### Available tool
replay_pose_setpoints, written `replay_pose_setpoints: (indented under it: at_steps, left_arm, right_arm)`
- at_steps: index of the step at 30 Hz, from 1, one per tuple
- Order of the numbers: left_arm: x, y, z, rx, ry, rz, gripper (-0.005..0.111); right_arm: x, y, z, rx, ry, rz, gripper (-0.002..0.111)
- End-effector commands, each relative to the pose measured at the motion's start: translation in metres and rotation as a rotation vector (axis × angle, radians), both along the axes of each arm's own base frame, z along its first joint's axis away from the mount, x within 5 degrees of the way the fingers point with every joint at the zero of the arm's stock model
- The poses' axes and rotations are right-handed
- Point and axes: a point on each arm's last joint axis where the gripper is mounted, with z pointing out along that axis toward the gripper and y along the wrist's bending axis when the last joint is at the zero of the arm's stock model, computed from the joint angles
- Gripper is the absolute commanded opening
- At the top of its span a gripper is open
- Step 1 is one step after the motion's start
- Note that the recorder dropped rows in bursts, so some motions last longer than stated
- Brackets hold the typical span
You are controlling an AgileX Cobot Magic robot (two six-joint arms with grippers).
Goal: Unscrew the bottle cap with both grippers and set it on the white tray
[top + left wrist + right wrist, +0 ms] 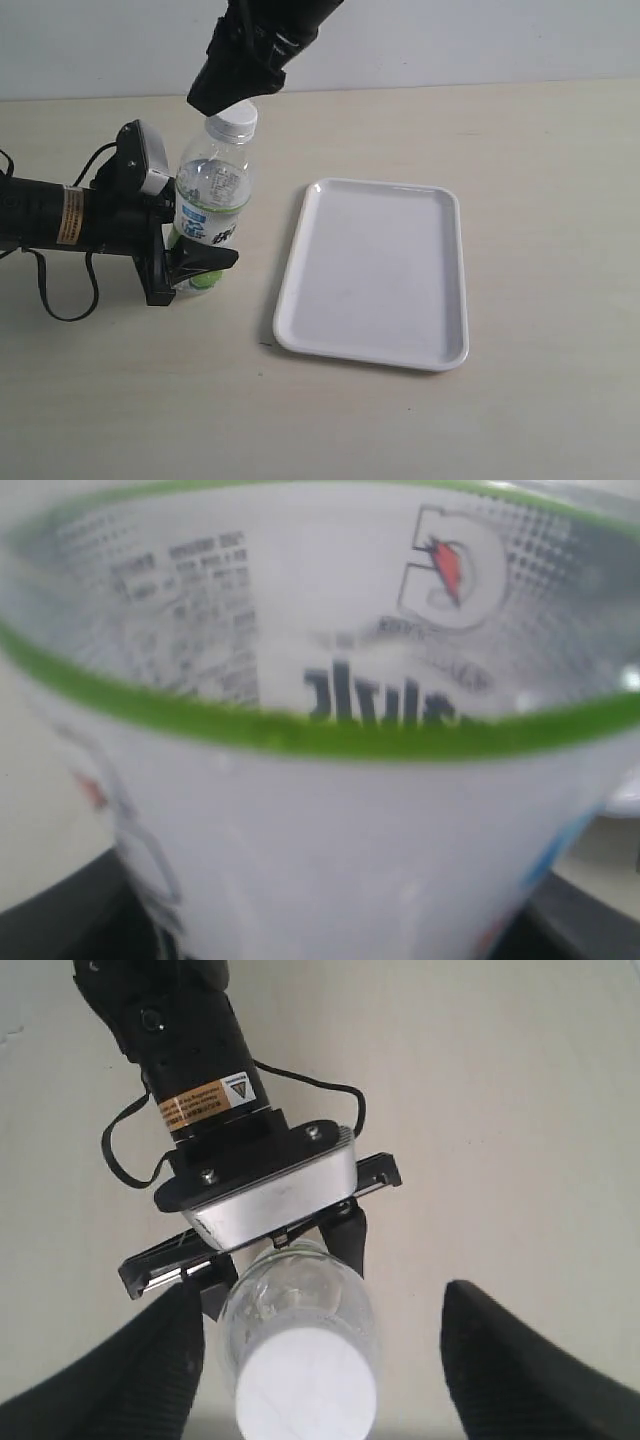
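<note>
The clear bottle (212, 195) with its white-and-green label stands upright on the table, left of the white tray (375, 270). My left gripper (195, 265) is shut on the bottle's lower body. In the left wrist view the label (330, 810) fills the picture. The white bottle cap (233, 119) sits on the neck. My right gripper (228, 100) hangs just above it, open. From the right wrist the cap (305, 1385) lies between two spread black fingers (150, 1370), closer to one, and neither touches it.
The left arm's body (200, 1070) and its black cable (60, 290) lie along the table to the left of the bottle. The tray holds nothing. The light tabletop (540, 150) stretches beyond the tray to the right.
</note>
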Motion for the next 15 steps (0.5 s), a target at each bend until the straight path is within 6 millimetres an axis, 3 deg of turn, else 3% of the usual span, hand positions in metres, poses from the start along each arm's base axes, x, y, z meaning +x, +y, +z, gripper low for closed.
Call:
replay_pose_setpoints:
  at_steps: [1, 8, 11, 15]
  left_arm:
    - [0.001, 0.0, 0.005, -0.014, -0.014, 0.001, 0.0]
    - [0.001, -0.001, 0.005, -0.016, -0.014, 0.0, 0.0]
    - [0.001, -0.001, 0.005, -0.016, -0.014, 0.0, 0.0]
    - [0.001, -0.001, 0.005, -0.016, -0.014, 0.0, 0.0]
  right_arm:
    - [0.002, -0.001, 0.01, 0.054, 0.042, -0.121, 0.068]
    - [-0.003, -0.009, 0.054, 0.322, 0.273, -0.588, 0.067]
    - [-0.004, -0.011, 0.053, 0.362, 0.44, -0.744, 0.068]
    - [-0.005, -0.023, 0.038, 0.195, 0.494, -0.894, 0.072]
